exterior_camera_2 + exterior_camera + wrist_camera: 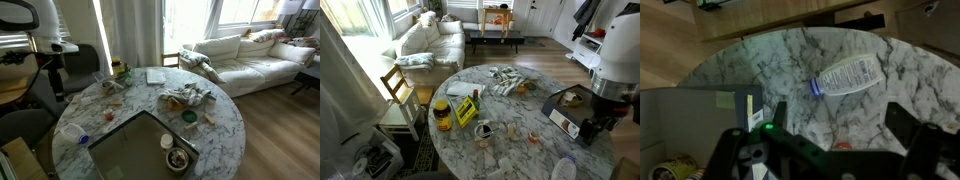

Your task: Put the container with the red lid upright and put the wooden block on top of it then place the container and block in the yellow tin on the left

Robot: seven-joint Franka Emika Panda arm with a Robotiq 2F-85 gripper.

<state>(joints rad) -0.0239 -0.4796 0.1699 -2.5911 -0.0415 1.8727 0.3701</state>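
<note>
In the wrist view my gripper [835,118] is open, with its two dark fingers spread above the marble table. The red lid of the small container [840,146] shows just under the gripper body, between the fingers; the rest of it is hidden. In an exterior view the gripper [592,128] hangs over the table's right side, with a small reddish thing [533,137] to its left. The yellow tin [466,110] stands tilted at the table's left, next to a dark jar with a yellow lid [442,115]. I cannot pick out the wooden block for sure.
A white plastic bottle with a blue cap [847,75] lies on its side beyond the gripper, near the table edge [563,170]. A dark square tray [568,100] sits by the arm. A pile of cloth and packets [505,80] lies at the back. A small bowl [485,130] stands mid-table. A wooden chair [398,95] stands at the left.
</note>
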